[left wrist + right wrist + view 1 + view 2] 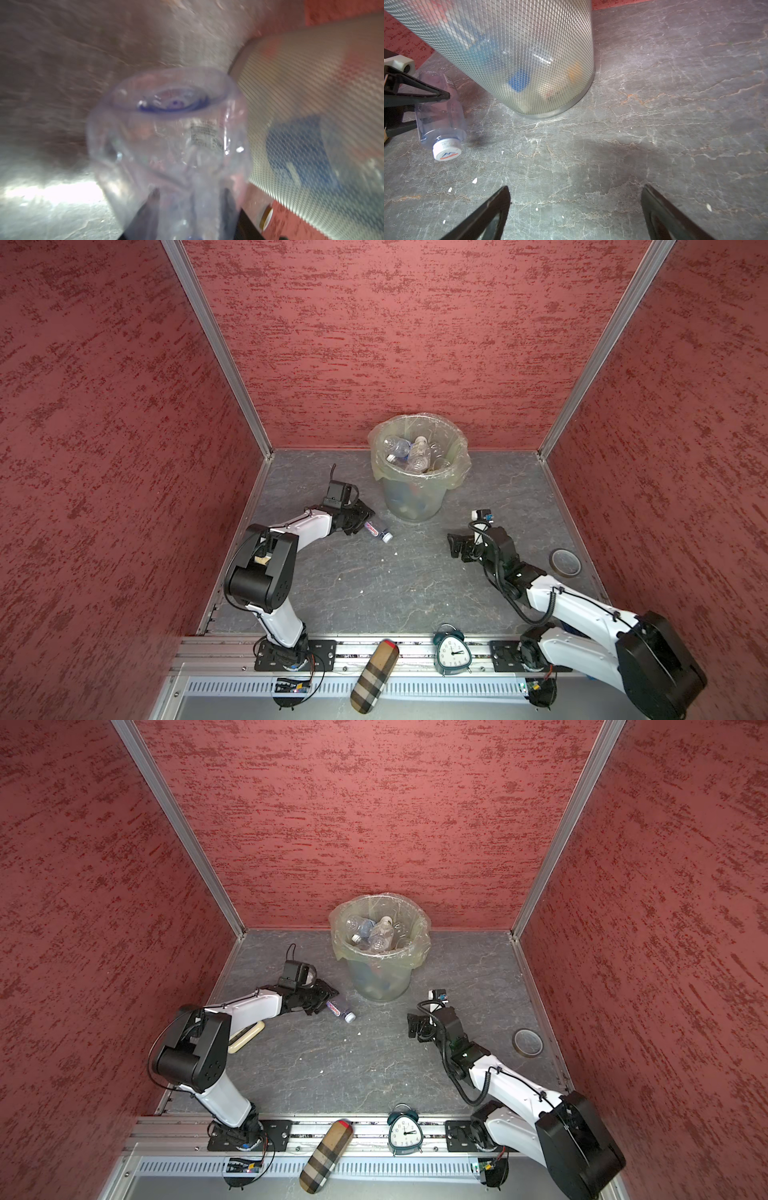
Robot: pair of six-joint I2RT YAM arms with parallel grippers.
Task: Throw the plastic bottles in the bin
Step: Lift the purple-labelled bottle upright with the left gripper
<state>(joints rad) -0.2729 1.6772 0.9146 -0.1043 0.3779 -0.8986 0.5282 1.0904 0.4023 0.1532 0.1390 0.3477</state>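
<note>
Nearest the lens, in the lower right of both top views, the right arm (582,610) rises from its black shoulder toward mid-frame. Its right gripper (576,188) hangs low over the bare grey table (654,124), jaws wide apart with nothing between them. The bin (409,497), mesh-walled and bag-lined, stands at centre near the back wall, heaped with plastic bottles (409,454) almost to its rim. Just left of its foot one bottle (377,529) lies slanted, white cap toward the lower right, and the left gripper (360,522) is clamped around its middle. That mid-body grip looks risky: the thin wall may buckle, and the cap end could swing or slip free on the lift. Whether the bottle has left the table I cannot tell. A drop onto so full a heap could bounce back out, and the gripper sits close enough to the bin to nudge it or snag the bag. The left arm (307,524) reaches from the lower left, elbow folded high, forearm nearly level, wrist pointing right.
</note>
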